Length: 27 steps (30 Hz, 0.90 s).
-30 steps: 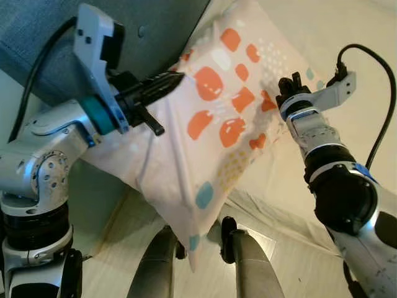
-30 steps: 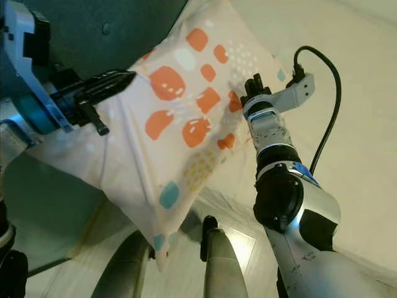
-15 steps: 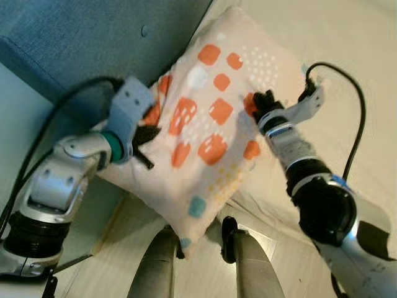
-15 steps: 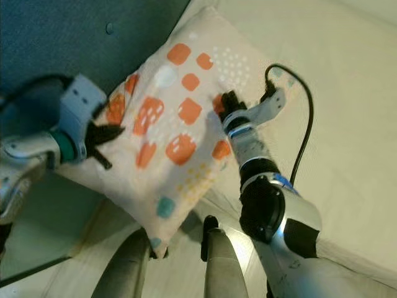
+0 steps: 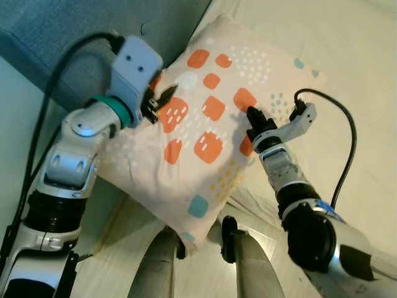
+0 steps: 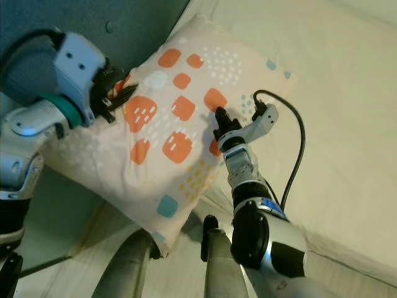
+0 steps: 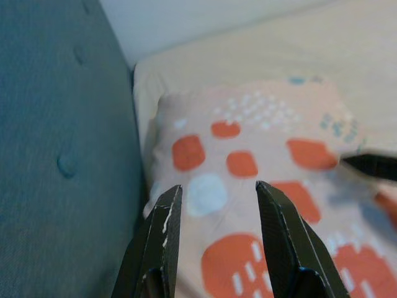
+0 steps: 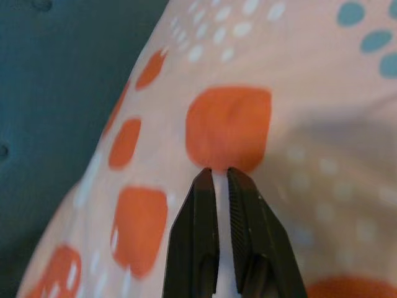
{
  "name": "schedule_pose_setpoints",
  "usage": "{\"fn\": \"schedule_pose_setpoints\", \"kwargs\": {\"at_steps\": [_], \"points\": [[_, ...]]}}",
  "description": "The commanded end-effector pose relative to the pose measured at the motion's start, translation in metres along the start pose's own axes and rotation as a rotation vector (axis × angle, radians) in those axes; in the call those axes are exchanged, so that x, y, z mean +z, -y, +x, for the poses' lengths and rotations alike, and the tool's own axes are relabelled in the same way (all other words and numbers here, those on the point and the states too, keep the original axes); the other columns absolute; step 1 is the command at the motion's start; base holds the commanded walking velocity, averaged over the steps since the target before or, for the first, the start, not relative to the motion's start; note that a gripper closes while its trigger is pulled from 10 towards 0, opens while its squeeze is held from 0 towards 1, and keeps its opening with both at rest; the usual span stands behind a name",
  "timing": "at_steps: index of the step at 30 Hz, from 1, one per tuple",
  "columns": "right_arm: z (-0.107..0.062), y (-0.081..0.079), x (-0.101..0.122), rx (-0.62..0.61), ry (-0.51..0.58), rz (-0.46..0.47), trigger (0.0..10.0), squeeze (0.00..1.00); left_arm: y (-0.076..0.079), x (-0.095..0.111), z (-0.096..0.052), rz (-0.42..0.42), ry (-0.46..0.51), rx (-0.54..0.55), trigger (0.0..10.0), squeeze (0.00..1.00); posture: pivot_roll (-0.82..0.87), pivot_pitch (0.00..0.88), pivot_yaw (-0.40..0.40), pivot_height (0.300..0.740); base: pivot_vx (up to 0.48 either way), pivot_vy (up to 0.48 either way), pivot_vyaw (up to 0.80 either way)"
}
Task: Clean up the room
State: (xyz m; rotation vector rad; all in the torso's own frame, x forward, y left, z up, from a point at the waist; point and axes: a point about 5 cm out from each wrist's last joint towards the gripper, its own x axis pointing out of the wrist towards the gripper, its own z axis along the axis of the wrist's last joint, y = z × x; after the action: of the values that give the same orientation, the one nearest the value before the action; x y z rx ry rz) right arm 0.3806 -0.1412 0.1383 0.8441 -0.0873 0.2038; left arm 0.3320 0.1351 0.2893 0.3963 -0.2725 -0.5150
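Note:
A pale pink pillow (image 5: 211,130) with orange squares and a few blue spots lies on the cream bed, its upper left edge against the teal headboard (image 5: 74,37). My left gripper (image 5: 166,96) hovers at the pillow's upper left part, open, its two fingers spread over the orange and pale blue patches (image 7: 216,187) with nothing between them. My right gripper (image 5: 252,113) reaches in from the right. It is shut, and its tips (image 8: 217,172) hover just above the lower edge of an orange square near the pillow's middle.
The cream bed sheet (image 5: 347,56) stretches away to the right of the pillow. A black cable (image 5: 347,136) loops from my right wrist. My two grey legs (image 5: 161,267) stand on light wooden floor (image 5: 118,248) at the bed's corner. The pillow's lower corner overhangs the mattress edge.
The pillow, held up between both grippers a second ago, now rests flatter against the headboard. My left gripper has let go and opened; the right one has slid toward the pillow's middle.

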Motion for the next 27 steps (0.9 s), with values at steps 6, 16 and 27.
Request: {"fn": "schedule_pose_setpoints", "kwargs": {"at_steps": [6,16,27], "points": [[-0.032,0.006,-0.030,-0.050,-0.015,-0.068,10.0,0.00,0.030,-0.033,0.025,-0.076,-0.162,-0.089,10.0,0.00,0.01,0.326,0.128,0.726,0.000,0.000,0.00],[-0.061,0.002,-0.035,-0.110,0.051,-0.267,10.0,0.00,0.054,-0.067,0.073,-0.067,-0.364,-0.069,10.0,0.00,-0.07,0.292,0.155,0.726,0.000,0.000,0.00],[-0.074,-0.002,-0.014,-0.167,0.134,-0.395,10.0,0.00,0.067,-0.088,0.074,-0.010,-0.412,-0.099,10.0,0.00,-0.08,0.262,0.183,0.726,0.000,0.000,0.00]]}}
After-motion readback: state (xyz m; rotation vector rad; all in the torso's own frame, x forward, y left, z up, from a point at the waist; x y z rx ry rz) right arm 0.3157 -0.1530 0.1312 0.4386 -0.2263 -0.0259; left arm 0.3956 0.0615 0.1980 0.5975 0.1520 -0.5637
